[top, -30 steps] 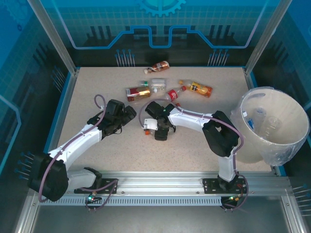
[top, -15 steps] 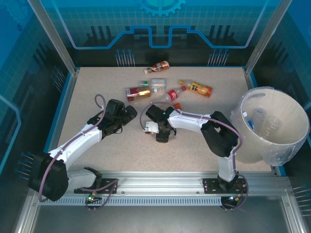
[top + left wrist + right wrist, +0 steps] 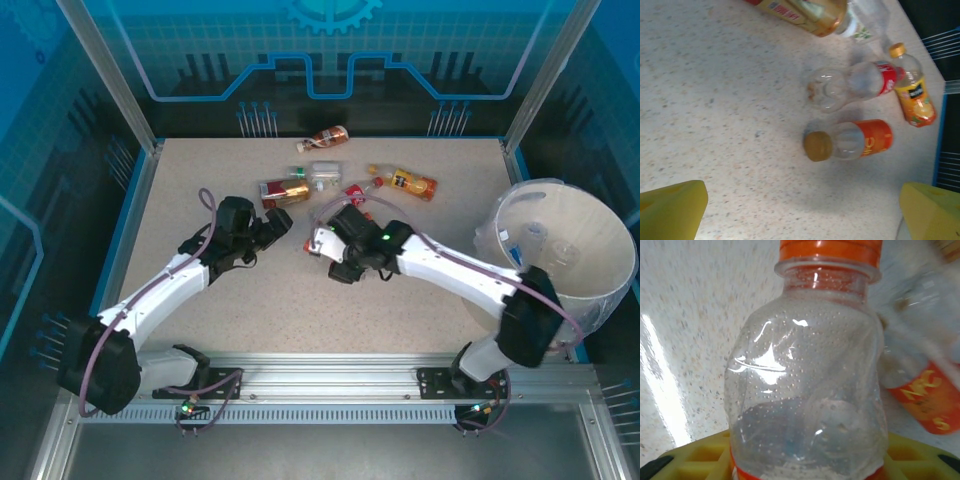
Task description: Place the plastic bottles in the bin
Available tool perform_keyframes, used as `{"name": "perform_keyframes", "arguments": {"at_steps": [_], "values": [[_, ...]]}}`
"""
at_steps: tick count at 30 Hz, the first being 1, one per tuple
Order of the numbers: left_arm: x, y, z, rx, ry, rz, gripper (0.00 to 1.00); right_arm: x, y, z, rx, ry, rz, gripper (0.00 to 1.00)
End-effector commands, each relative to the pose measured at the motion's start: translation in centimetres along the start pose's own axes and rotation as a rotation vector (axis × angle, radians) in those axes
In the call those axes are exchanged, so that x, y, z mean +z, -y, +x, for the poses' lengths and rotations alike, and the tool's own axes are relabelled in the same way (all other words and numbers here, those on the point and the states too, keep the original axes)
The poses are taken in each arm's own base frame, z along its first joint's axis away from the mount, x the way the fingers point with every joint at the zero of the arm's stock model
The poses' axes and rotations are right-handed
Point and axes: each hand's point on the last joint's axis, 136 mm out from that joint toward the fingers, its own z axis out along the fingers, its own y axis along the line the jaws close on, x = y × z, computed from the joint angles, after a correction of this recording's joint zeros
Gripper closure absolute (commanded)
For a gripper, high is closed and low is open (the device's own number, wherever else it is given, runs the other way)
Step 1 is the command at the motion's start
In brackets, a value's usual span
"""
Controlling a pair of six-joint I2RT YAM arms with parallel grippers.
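Plastic bottle with orange cap, clear and dented, was pinched in the right gripper. Yellow pads were closed on either side of its lower body, cap pointing away from the wrist. The grip sat low on a thin crumpled wall, so risk one as judged: bottle pivots or squirts out during the carry.

Bin stood at the right edge of the counter, well apart from the held bottle, with a few clear bottles already inside. A long swing was needed. Risk two: bottle clips the tall rim, or is let go short and lands on the counter.

Left gripper was spread wide with nothing between its fingers, hovering just left of the right gripper in the top view. Risk three: both arms crowd the same patch and bump if the left goes in while the right pulls out.

Beyond them lay orange-label bottle, red-label bottle, yellow-label juice bottle and brown-liquid bottle, all on their sides and close together. Right forearm passed just beside that group. A sweep could nudge them, and round bottles roll, maybe toward the counter edge.

Farthest, one small brown bottle lay at the back edge, likely a long reach for either arm.
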Motion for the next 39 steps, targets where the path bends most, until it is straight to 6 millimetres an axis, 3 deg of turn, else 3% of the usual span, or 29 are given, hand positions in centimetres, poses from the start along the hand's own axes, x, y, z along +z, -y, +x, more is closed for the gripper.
{"name": "perform_keyframes", "arguments": {"at_steps": [1, 6, 10, 14, 20, 30, 39], "values": [[-1.3, 3.9, -0.5, 0.055, 0.012, 0.119, 0.01, -4.0, 1.7, -0.7, 0.101, 0.105, 0.069, 0.64], [-1.1, 4.8, -0.5, 0.067, 0.009, 0.132, 0.01, -12.3, 5.5, -1.3, 0.248, 0.315, 0.193, 0.71], [-0.6, 5.0, -0.3, 0.065, 0.001, 0.133, 0.01, -18.6, 8.1, -0.1, 0.371, 0.471, 0.279, 0.73], [-0.2, 5.3, -0.1, 0.066, -0.007, 0.133, 0.01, -24.2, 10.3, 2.2, 0.516, 0.584, 0.386, 0.73], [0.3, 5.8, 0.1, 0.073, -0.018, 0.133, 0.01, -29.7, 13.5, 7.8, 0.749, 0.554, 0.677, 0.75], [1.0, 5.6, 0.4, 0.072, -0.034, 0.117, 0.01, -33.6, 16.0, 14.2, 0.973, 0.502, 0.96, 0.76], [1.1, 5.5, 0.3, 0.088, -0.033, 0.096, 0.01, -33.1, 17.5, 20.1, 1.258, 0.454, 0.988, 0.76]]}}
